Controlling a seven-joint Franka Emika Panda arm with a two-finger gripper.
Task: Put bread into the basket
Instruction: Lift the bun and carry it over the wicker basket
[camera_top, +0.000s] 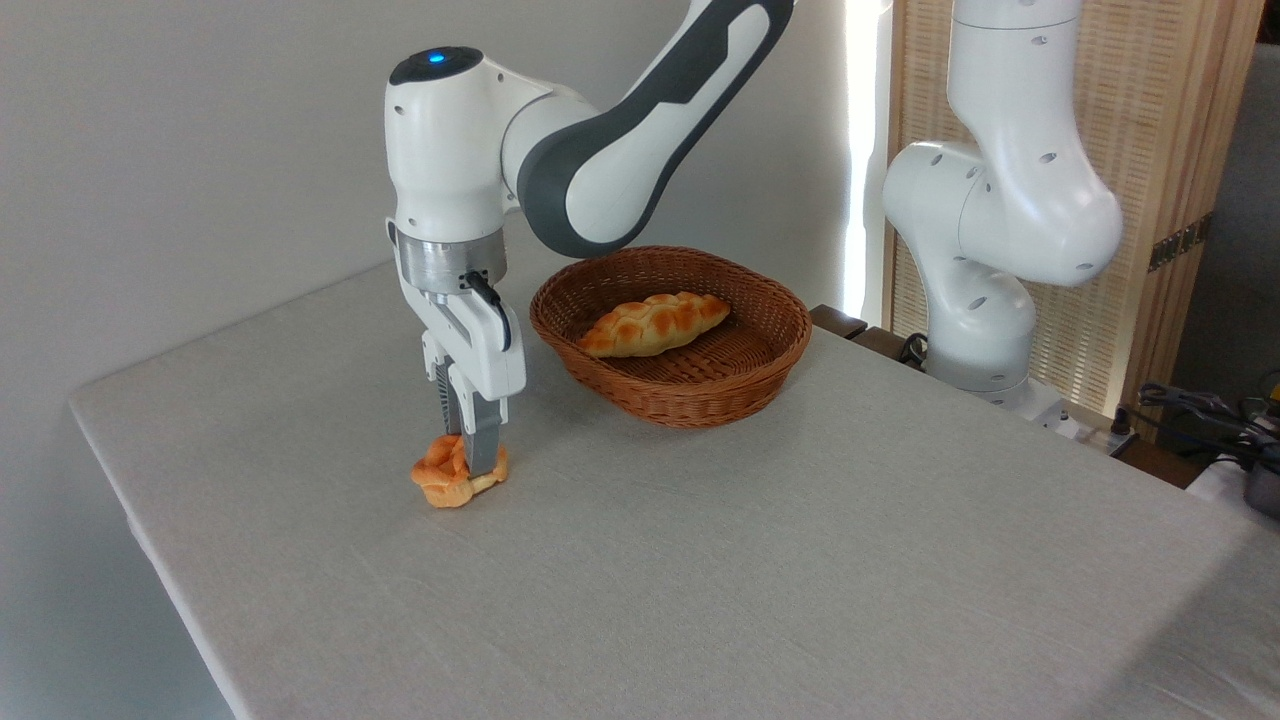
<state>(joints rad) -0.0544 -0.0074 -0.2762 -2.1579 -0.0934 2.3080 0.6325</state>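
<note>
Your bun (447, 474) sits on the desk (700, 560) at the left, well apart from the basket (672, 392), which stands farther back and to the right. The gripper (470, 460) has its fingers (483, 447) down over the right part of the bun, reaching almost to the desk, and they look to be pinching it, though from this side you see mostly one finger face and the other is hidden behind it, so you cannot tell how firm the hold is. Judge the bun as light and soft: it will give under pressure, its lumpy, cracked top could crumble or tear, and the crust offers little slip. Take it across its middle, low enough that the paler base is caught too, and squeeze only until it stops yielding. As the fingers sit now they look off-centre toward the right, so the bun may tilt or swing when it leaves the desk. A braided loaf (655, 324) already lies in the basket, filling much of the middle; the free floor appears to be at the near and right side. The bun's far side and the contact points are hidden by the finger, and the basket's near inner wall cannot be seen.
</note>
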